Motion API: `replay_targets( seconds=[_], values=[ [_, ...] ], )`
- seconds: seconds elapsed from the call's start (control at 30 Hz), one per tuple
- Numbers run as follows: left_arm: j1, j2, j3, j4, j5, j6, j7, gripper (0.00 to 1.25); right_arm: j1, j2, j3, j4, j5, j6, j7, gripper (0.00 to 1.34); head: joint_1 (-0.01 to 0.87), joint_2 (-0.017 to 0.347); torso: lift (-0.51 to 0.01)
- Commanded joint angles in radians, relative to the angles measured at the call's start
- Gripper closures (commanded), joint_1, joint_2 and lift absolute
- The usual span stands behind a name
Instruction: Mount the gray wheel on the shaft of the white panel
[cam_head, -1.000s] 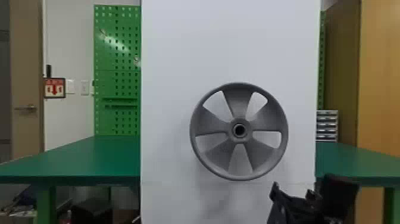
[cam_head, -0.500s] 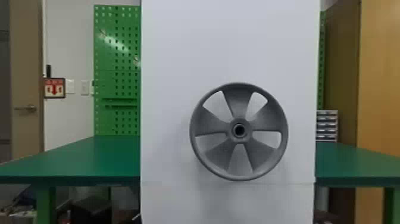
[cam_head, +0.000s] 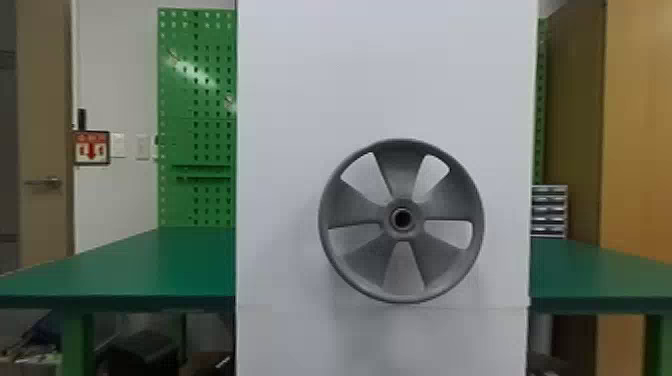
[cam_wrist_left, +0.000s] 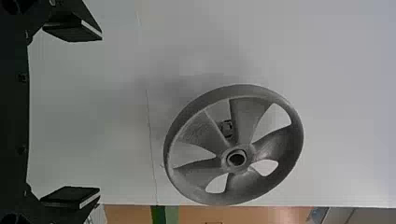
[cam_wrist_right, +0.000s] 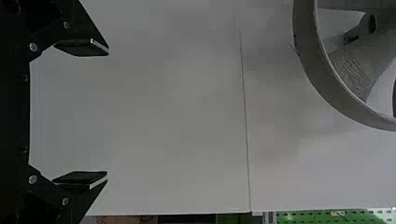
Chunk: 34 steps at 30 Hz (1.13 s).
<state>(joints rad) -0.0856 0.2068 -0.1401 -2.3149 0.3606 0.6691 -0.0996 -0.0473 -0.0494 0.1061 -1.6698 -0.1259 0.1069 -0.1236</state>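
From my station I judge the mounting all but finished, perhaps complete. The gray wheel (cam_head: 350, 205) sits up against the front of the white panel (cam_head: 300, 90), low and to the right of its middle, its face turned towards me and its hub (cam_head: 401, 218) facing out. Nothing grips it, so I take it that the shaft behind is bearing the weight. How deep it is seated I cannot tell; the hub's bore looks dark, and the wrist views show the rim standing off from the panel. If it is only part way on, it could work loose, so a light push on the hub might be worth making. Otherwise all I have left is to keep both arms away.

My left hand (cam_wrist_left: 100, 113) is spread and empty in front of the panel, apart from the wheel. My right hand (cam_wrist_right: 108, 113) is spread too, holding nothing, also in front of the panel.

The green surface (cam_head: 130, 275) stretches behind the panel and out to either side. Beyond the panel's left edge I see a green pegboard (cam_head: 195, 130) and a door (cam_head: 42, 100); past its right edge, a stack of small drawers (cam_head: 549, 212) and wooden boarding (cam_head: 640, 125).
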Motion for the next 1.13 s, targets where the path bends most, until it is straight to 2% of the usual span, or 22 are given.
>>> replay_targets(
  seconds=[0.0,0.3,0.73,1.1],
  values=[
    [0.007,-0.006,0.004,0.000,-0.006,-0.013,0.000,0.11,0.027,-0.004,0.007,0.035,0.006,-0.027,0.016,0.33,0.038,0.040,-0.487],
    [0.020,-0.017,0.008,0.000,-0.014,-0.028,0.000,0.11,0.063,0.000,-0.008,0.088,-0.012,-0.092,0.038,0.33,0.038,0.040,-0.487],
    [0.026,-0.020,0.011,0.000,-0.014,-0.045,0.000,0.11,0.057,-0.012,0.004,0.157,-0.011,-0.121,0.071,0.33,0.038,0.040,-0.487],
    [0.032,-0.021,0.014,0.000,-0.015,-0.059,0.000,0.11,0.049,-0.010,-0.006,0.170,-0.009,-0.125,0.085,0.33,0.038,0.040,-0.487]
  ],
)
